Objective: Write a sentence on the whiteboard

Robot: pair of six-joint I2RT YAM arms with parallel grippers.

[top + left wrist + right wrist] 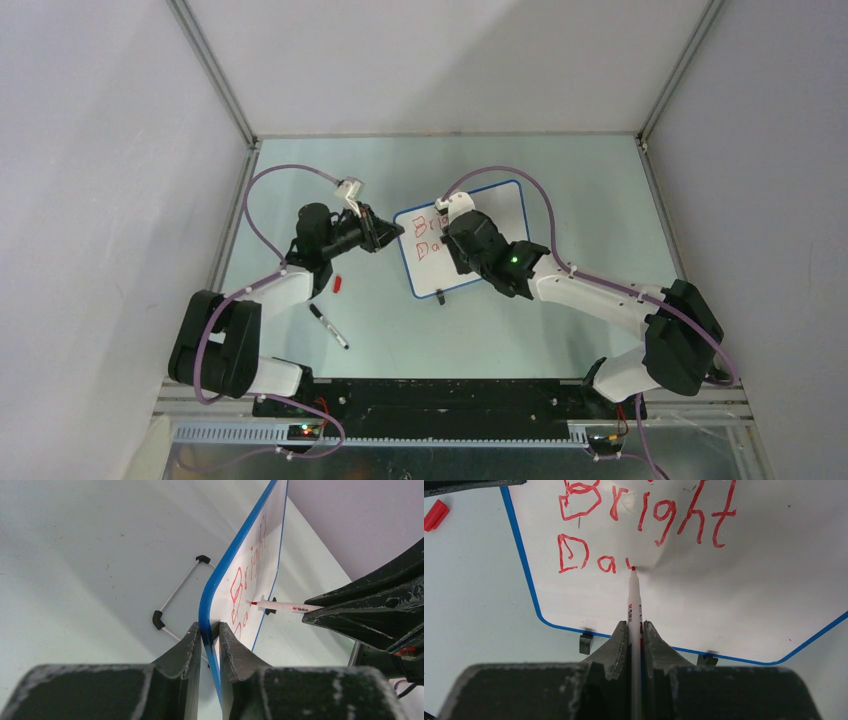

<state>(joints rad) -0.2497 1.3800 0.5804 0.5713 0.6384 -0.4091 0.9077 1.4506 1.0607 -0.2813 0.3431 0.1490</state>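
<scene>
Left gripper (209, 630) clamped, right gripper (635, 627) clamped

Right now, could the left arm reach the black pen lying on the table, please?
Probably not yet: the left gripper is clamped on the whiteboard, steadying it while the right gripper writes with the marker. The pen lies uncovered beside that arm, so it looks reachable once the gripper lets go.

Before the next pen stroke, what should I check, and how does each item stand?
1. Board held: the left gripper clamps the whiteboard rim: ok.
2. Pen held: the right gripper is shut on the marker: ok.
3. Marker tip on the board, right after "Da": ok.
4. Writing done: not ok; the sentence reads "Bright Da" plus a started stroke.
5. Blank space below for more words: ok.
</scene>
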